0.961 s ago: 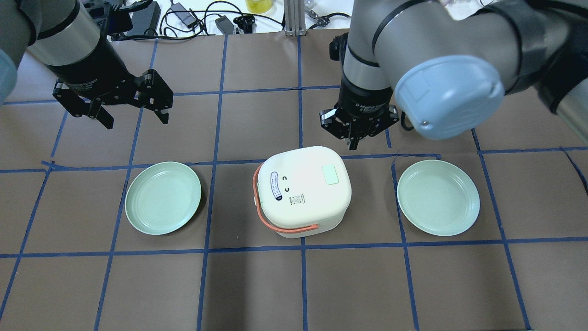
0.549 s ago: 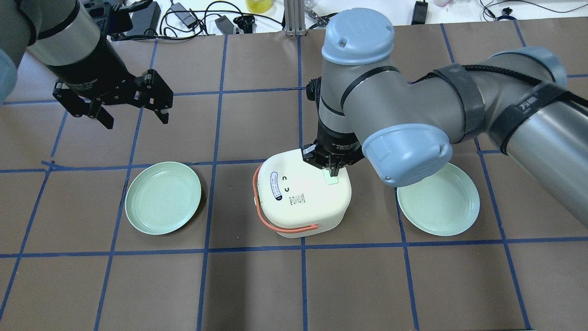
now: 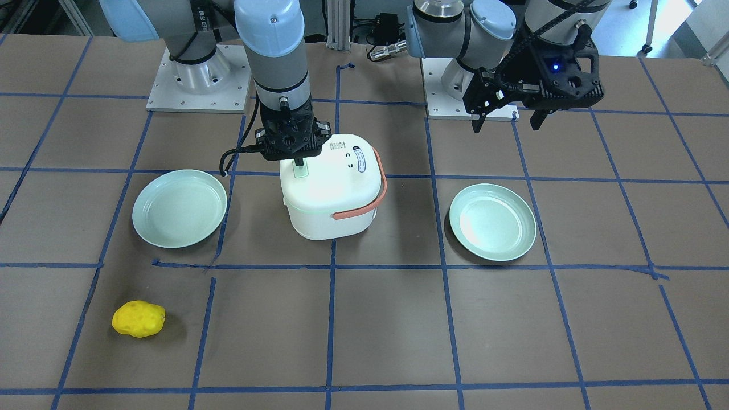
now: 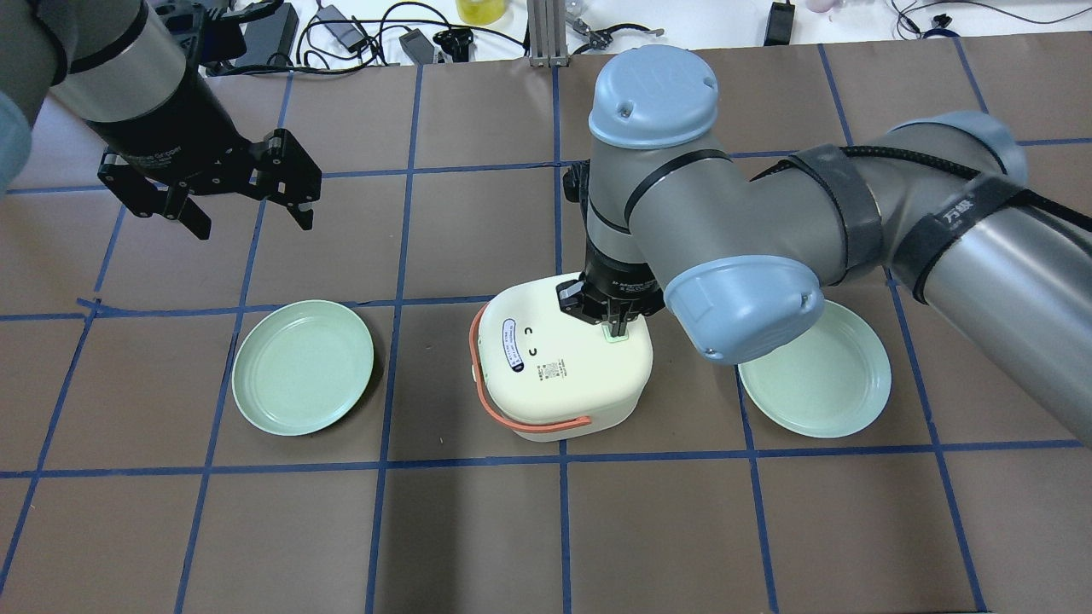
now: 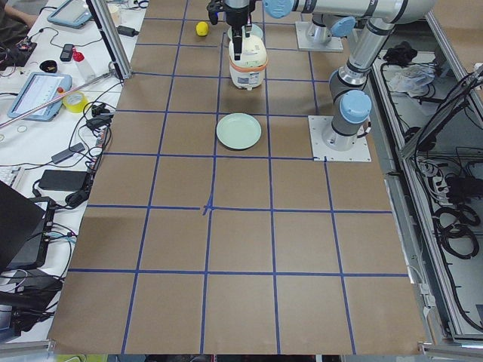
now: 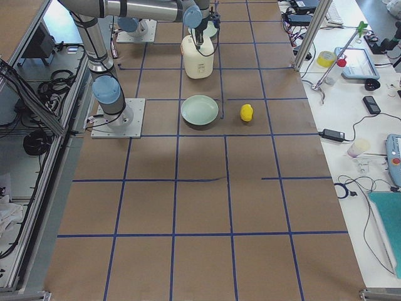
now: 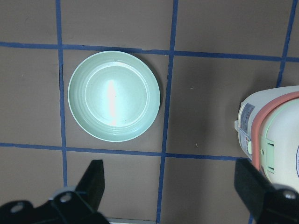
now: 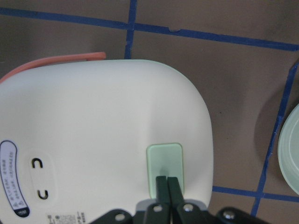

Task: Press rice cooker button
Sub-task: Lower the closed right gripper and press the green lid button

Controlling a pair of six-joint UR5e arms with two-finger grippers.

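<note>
A cream rice cooker [image 4: 559,362] with an orange handle stands mid-table; it also shows in the front view [image 3: 330,188]. Its pale green button [image 8: 164,161] sits on the lid's top. My right gripper [image 8: 167,183] is shut, fingertips together and touching the green button [image 4: 616,334]; in the front view the right gripper [image 3: 298,162] stands straight down on the lid. My left gripper [image 4: 247,213] is open and empty, hovering above the table far left of the cooker; the left gripper also shows in the front view [image 3: 507,119].
Two pale green plates flank the cooker, one on its left [image 4: 304,367] and one on its right [image 4: 815,367]. A yellow lumpy object [image 3: 138,319] lies toward the operators' side. Cables and gear sit beyond the far edge [image 4: 358,34].
My right arm swung from behind the cooker over the lid and lowered its shut fingertips onto the green button. The left arm has not moved.
</note>
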